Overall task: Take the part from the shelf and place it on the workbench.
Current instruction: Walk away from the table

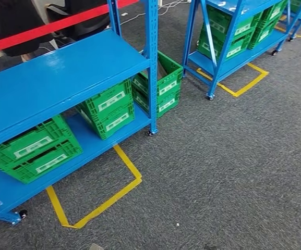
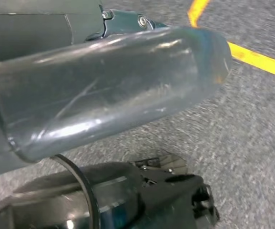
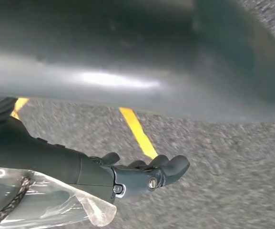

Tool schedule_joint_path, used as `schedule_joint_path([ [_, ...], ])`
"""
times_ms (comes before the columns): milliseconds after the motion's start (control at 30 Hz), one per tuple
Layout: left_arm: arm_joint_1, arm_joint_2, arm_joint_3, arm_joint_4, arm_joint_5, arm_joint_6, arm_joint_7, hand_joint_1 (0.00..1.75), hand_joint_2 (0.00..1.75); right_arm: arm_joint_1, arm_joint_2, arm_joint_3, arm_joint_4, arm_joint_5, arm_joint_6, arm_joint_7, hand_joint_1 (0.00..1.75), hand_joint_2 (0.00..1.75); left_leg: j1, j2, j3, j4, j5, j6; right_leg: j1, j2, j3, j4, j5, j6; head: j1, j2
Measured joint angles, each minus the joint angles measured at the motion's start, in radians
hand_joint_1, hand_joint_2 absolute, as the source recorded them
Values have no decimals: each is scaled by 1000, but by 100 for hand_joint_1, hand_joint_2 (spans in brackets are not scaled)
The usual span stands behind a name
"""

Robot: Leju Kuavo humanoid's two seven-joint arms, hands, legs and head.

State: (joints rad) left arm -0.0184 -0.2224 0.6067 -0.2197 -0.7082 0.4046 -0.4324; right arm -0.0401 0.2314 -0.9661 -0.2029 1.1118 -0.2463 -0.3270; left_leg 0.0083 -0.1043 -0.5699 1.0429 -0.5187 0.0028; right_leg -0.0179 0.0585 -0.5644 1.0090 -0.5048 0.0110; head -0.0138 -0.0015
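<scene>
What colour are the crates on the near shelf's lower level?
Green, with pale label strips on their sides. The crates on the blue shelf show best in the head view.

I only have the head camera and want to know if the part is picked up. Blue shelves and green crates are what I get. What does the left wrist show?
Observer: A dark grey piece of the robot's own hand, glossy and elongated, lies across the left wrist view. I cannot tell whether the fingers grip the part.
Operator: And the right side?
Observer: The right hand hangs over grey carpet and a yellow tape line, fingers stretched out, with crinkled clear film beside it.
</scene>
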Motion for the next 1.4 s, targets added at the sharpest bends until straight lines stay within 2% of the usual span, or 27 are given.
schedule_joint_path([
  [67, -2, 5, 0, 0, 0, -1, 0, 0, 0, 1, 0, 0, 0, 1, 1, -1, 0, 0, -4, 63, -39, 87, -46, -10, -1, -32, 15, -8, -5, -10, -5, 0],
  [133, -4, 8, 0, 0, 0, -1, 1, 0, 0, 4, 0, 0, 0, 1, 1, -2, 0, 0, -2, 90, -103, 210, -92, -17, 1, -67, 26, -8, -15, -15, -6, 0],
  [167, -3, 9, 0, 0, 0, -1, 1, 0, 0, 4, 0, -1, 0, 1, 2, -2, 0, 0, 0, 94, -122, 243, -93, -19, 1, -83, 32, -8, -21, -15, -6, 0],
  [200, -1, 10, 0, 0, 0, -1, 1, 0, 0, 4, 0, -1, 0, 1, 2, -2, 0, 0, 1, 97, -123, 240, -75, -20, 1, -97, 39, -8, -26, -15, -6, 0],
  [233, 1, 10, 0, 0, 0, -1, 1, 0, 0, 3, 0, -1, 0, 1, 2, -2, 0, 0, 1, 102, -105, 198, -39, -19, 1, -109, 47, -8, -32, -14, -7, 0],
  [300, 2, 12, -1, 0, 0, -1, 2, 0, 0, 2, 1, -1, 0, 1, 2, -2, 0, 0, -7, 142, -44, 68, 28, -8, 3, -132, 62, -9, -44, -8, -6, 0],
  [367, -2, 13, -1, 0, 1, 0, 2, 0, 0, 2, 1, -1, 0, 1, 3, -4, 0, 0, -19, 183, -8, -9, 45, 6, 7, -154, 71, -9, -55, 3, -6, 0],
  [400, -3, 13, 0, 0, 2, 1, 2, 0, 0, 0, 1, -1, 0, 1, 3, -5, 0, 0, -24, 187, -7, -13, 38, 11, 9, -165, 75, -11, -58, 9, -5, 0],
  [467, 0, 14, 0, 0, 5, 4, 3, 0, 0, -5, 2, -1, 0, 1, 5, -6, 0, 0, -22, 165, -5, -24, 39, 19, 9, -178, 84, -14, -65, 18, -2, 0],
  [533, 2, 15, 0, 0, 6, 6, 3, 0, 0, -9, 2, -1, 0, 1, 6, -10, 0, 0, -14, 141, 5, -36, 41, 30, 7, -138, 66, 28, -93, 25, 2, 0],
  [600, -2, 13, 0, 0, 6, 8, 3, 0, 0, -8, 2, -1, 0, 1, 6, -12, 0, 0, -9, 115, 10, -41, 40, 38, 4, -82, -3, 152, -144, 29, 7, 0],
  [633, -3, 12, 1, 0, 6, 8, 3, 0, 0, -6, 2, -1, 0, 1, 7, -13, 0, 0, -8, 101, 11, -41, 39, 40, 3, -69, -47, 222, -162, 32, 8, 0],
  [667, -3, 12, 1, 0, 6, 8, 3, 0, 0, -4, 2, -1, 0, 1, 8, -14, 0, 0, -7, 86, 14, -41, 36, 40, 2, -64, -82, 267, -165, 34, 8, 0],
  [700, -2, 11, 1, 0, 6, 8, 3, 0, 0, -2, 1, -1, 0, 1, 10, -15, 0, 0, -6, 71, 18, -40, 32, 38, 0, -62, -101, 277, -146, 36, 8, 0],
  [733, -1, 11, 1, 0, 6, 8, 3, 0, 0, -1, 1, -2, 0, 1, 11, -16, 0, 0, -5, 57, 25, -40, 28, 35, -1, -60, -100, 248, -108, 38, 8, 0],
  [800, 2, 10, 1, 0, 6, 8, 3, 0, 0, -1, 1, -3, 0, 1, 13, -17, 0, 0, -2, 36, 40, -37, 14, 26, -6, -50, -59, 127, -23, 42, 10, 0],
  [833, 2, 10, 2, 0, 6, 8, 3, 0, 0, -2, 2, -3, 0, 0, 15, -18, 0, 0, -2, 29, 44, -32, 6, 19, -8, -43, -36, 72, -3, 41, 12, 0],
  [867, 2, 10, 2, 0, 6, 8, 3, 0, 0, -5, 2, -3, 1, -1, 17, -19, 0, 0, -3, 24, 44, -28, 0, 13, -9, -37, -21, 40, 2, 37, 14, 0],
  [967, 4, 11, 2, 1, 7, 10, 3, 0, 0, -10, 3, -4, 2, -5, 23, -23, 0, 0, -4, 22, 43, -24, -9, -1, -8, -31, -8, 26, -12, 14, 9, 0],
  [1033, 4, 9, 2, 1, 10, 21, 3, 0, 0, -8, 3, -5, 2, -7, 23, -24, 0, 0, -3, 47, 31, 12, -31, -9, -9, -37, 2, 24, -18, 1, 5, 0],
  [1100, 0, 3, 2, 1, 14, 37, 3, 0, 0, -6, 3, -6, 2, -7, 22, -25, 0, 0, -3, 80, -27, 125, -77, -16, -7, -46, 14, 22, -28, -9, 1, 0],
  [1167, -2, -2, 2, 1, 16, 46, 3, 0, 0, -4, 3, -7, 2, -7, 22, -25, 0, 0, -2, 93, -103, 248, -108, -17, -4, -54, 27, 22, -41, -12, 1, 0],
  [1200, -1, -4, 3, 1, 16, 48, 3, 0, 0, -3, 3, -8, 2, -7, 22, -25, 0, 0, -3, 95, -123, 271, -97, -14, -2, -56, 36, 22, -48, -13, 0, 0],
  [1233, 0, -6, 3, 1, 16, 50, 3, 0, 0, -2, 3, -8, 2, -7, 22, -25, 0, 0, -4, 95, -125, 254, -66, -9, 1, -58, 46, 22, -56, -12, 0, 0],
  [1300, 0, -8, 4, 1, 17, 51, 3, 0, 0, -1, 3, -8, 2, -7, 22, -25, 0, 0, -11, 96, -88, 143, 22, 11, 4, -60, 68, 20, -73, -12, 1, 0],
  [1333, 0, -8, 5, 1, 17, 51, 3, 0, 0, -1, 5, -8, 2, -7, 22, -26, 0, 0, -17, 98, -66, 90, 49, 22, 6, -61, 76, 18, -81, -10, 3, 0],
  [1400, -1, -9, 6, 1, 16, 53, 3, 0, 0, -2, 7, -9, 3, -8, 21, -26, 0, 0, -27, 102, -36, 27, 49, 41, 5, -66, 87, 10, -88, -1, 4, 0],
])
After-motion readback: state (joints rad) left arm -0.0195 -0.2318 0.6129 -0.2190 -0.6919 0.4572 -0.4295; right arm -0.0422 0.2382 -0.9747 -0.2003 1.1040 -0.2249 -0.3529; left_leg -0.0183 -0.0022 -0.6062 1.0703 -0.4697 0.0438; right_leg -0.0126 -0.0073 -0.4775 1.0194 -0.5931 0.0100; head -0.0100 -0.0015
